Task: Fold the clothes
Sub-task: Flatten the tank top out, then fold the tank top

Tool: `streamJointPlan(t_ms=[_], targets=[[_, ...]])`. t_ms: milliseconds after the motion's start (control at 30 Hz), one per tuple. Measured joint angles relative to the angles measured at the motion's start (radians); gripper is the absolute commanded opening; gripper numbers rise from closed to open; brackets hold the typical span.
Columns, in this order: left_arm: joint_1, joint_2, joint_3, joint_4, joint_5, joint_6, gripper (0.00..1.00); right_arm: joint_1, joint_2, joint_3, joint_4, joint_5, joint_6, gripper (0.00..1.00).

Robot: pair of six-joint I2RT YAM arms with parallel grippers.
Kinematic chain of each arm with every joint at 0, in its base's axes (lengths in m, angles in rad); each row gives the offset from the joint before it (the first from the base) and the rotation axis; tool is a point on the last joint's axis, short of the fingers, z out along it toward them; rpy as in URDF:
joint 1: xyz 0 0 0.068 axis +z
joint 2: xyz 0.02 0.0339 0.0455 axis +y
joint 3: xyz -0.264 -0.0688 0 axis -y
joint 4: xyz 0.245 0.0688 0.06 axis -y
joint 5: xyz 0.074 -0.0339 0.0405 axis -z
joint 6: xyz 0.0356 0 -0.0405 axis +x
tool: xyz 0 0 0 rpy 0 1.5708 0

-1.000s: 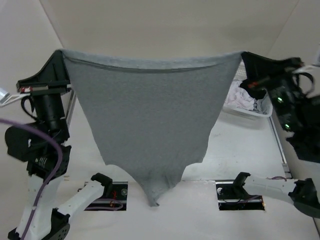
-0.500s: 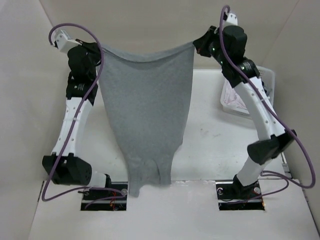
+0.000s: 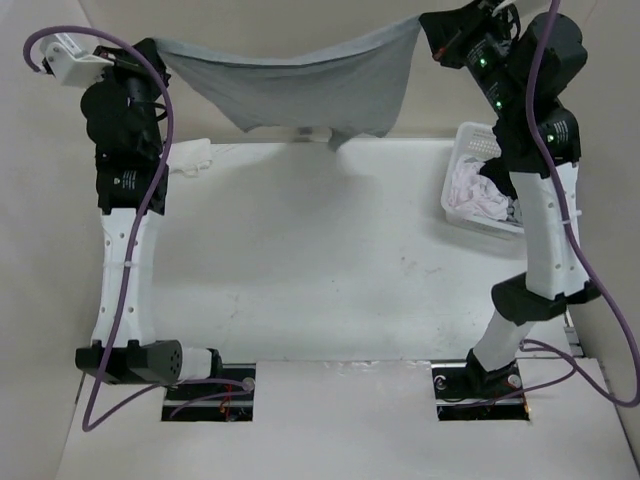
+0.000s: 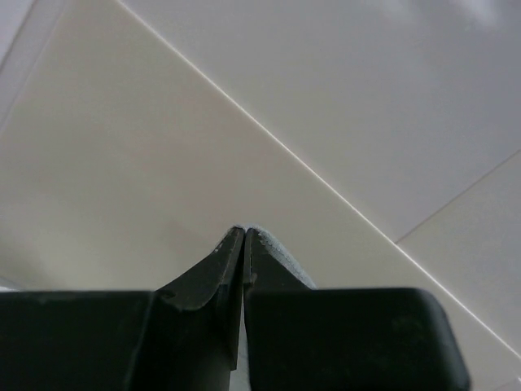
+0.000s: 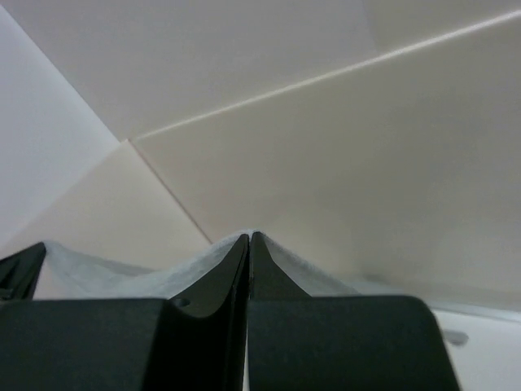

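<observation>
High over the far edge of the table [image 3: 320, 260], the grey top [image 3: 300, 95] sags, held aloft between both arms — left end effector [image 3: 158, 45] clamped tight on 1 corner, right end effector [image 3: 425, 22] pinched closed on the other.

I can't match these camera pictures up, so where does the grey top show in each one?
Top external: the grey top hangs stretched across the upper part, between the left gripper and right gripper.
Left wrist: only a grey sliver beside the shut fingertips.
Right wrist: pale folds spread either side of the shut fingertips.
Shared landmark: the black fingertips pinching its edge.
</observation>
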Motion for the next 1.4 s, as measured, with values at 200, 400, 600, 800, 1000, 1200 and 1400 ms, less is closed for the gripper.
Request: streamJointPlan(t_ms=[200,400,600,800,1000,1200,1400], targets=[[-0.024,-0.164,-0.255,0.058,-0.003,-0.002,0.0,0.001,-0.259,-0.558,0.123,0.001,0.01,0.0],[-0.044,-0.459,-0.839,0.091,-0.003,-0.063,0.0,0.039,-0.573,-1.357,0.285,0.021,0.101,0.0],[-0.019,-0.808,-1.254,-0.138,0.065,-0.129,0.01,0.181,-0.882,-1.947,0.337,0.033,0.208,0.0],[0.008,-1.181,-1.278,-0.427,0.113,-0.162,0.01,0.391,-1.18,-2.274,0.289,0.034,0.361,0.0],[-0.058,-1.319,-1.253,-0.665,0.077,-0.219,0.01,0.566,-1.46,-2.351,0.125,0.104,0.537,0.0],[-0.096,-1.258,-1.232,-0.694,0.003,-0.267,0.01,0.574,-1.263,-2.21,0.103,0.178,0.512,0.0],[-0.06,-1.017,-1.26,-0.506,-0.016,-0.305,0.01,0.371,-0.926,-2.017,0.257,0.161,0.367,0.0]])
